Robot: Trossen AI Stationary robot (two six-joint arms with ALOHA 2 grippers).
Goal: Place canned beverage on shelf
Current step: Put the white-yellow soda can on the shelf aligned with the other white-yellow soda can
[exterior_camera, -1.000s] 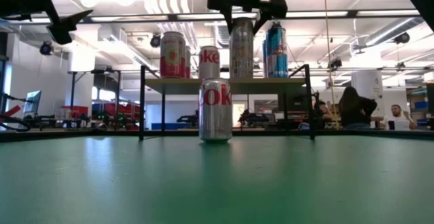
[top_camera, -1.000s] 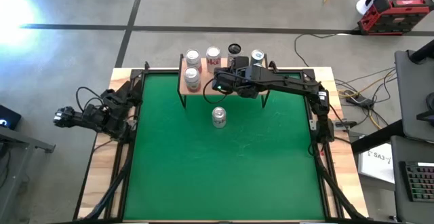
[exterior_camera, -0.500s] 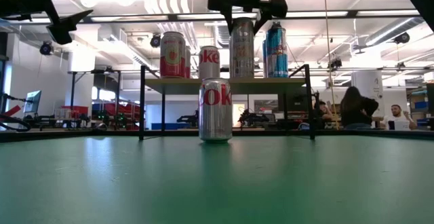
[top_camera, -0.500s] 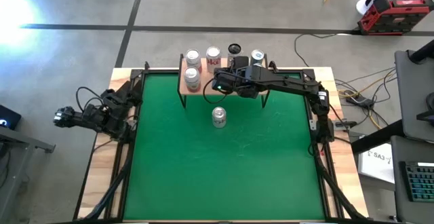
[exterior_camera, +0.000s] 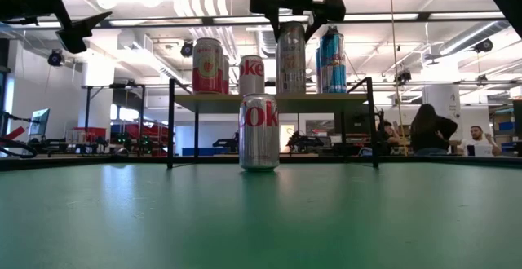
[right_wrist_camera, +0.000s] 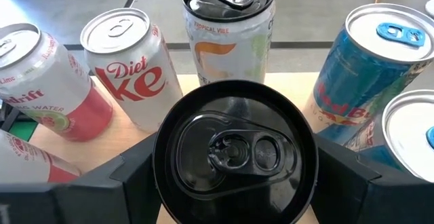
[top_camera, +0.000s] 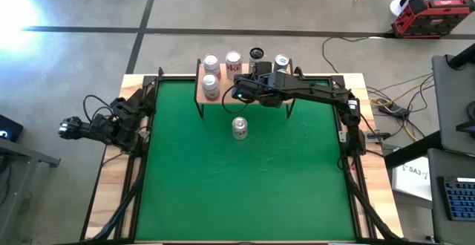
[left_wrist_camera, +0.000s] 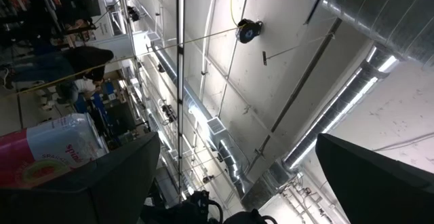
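The left gripper (top_camera: 68,128) is parked off the table's left edge, jaws wide apart. A Diet Coke can (top_camera: 240,128) waits on the green mat (top_camera: 245,185). Over the shelf (exterior_camera: 269,99), the right gripper (top_camera: 239,92) is clamped on a black-topped can (right_wrist_camera: 234,159), apparently for setting down among the others.

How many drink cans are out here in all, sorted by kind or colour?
Pink-and-white sparkling water cans: 2
Diet Coke cans: 2, one on the shelf, one on the green mat
Blue cans: 2
White Tropical Vibe can: 1
Dark-lidded can: 1
Total: 8
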